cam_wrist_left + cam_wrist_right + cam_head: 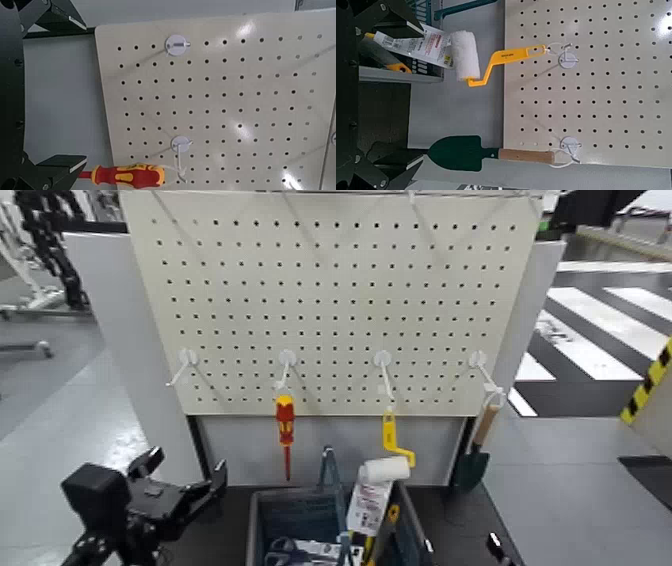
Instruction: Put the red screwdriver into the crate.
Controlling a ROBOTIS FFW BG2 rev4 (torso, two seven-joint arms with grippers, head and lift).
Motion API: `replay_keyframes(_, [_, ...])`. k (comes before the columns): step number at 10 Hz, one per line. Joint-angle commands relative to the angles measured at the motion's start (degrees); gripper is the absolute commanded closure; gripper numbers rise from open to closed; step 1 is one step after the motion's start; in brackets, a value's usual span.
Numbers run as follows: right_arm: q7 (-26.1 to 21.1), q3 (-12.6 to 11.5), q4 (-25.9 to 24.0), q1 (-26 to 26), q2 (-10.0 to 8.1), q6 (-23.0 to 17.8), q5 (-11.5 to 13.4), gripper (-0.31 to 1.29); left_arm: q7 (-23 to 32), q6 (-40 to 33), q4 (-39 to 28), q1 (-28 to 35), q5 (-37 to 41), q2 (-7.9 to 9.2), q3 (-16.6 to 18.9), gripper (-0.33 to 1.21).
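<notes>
Cream pegboard (335, 300) fills the head view, with the red screwdriver (285, 430) hanging from a white hook (287, 360), just above the crate (300, 525) on the dark bench (470, 520). Beside it hang a yellow-handled paint roller (388, 452) and a green trowel (474, 452). Low on the left, the left end effector (180, 485) stands open and empty.

From the left wrist, the screwdriver (127, 175) lies close to one open fingertip (67, 168).

From the right wrist, the right end effector (376, 91) is spread open, holding nothing, facing roller (463, 57) and trowel (459, 152).
</notes>
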Motion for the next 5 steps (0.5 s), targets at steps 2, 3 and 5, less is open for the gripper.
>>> replay_keyframes(2, [0.0,0.0,0.1,-0.1,0.00,0.0,-0.1,0.20,-3.1,4.2,1.3,-4.3,1.0,1.85,-2.4,0.13])
replay_keyframes(3, [0.0,0.1,0.1,-0.1,0.00,0.0,-0.1,0.20,-4.2,5.4,1.7,-5.2,1.6,2.20,-2.9,0.14])
replay_keyframes(5, [0.0,0.1,0.1,-0.1,0.09,-0.2,-0.2,0.20,-5.7,6.7,2.7,-7.0,2.8,2.82,-4.3,0.14])
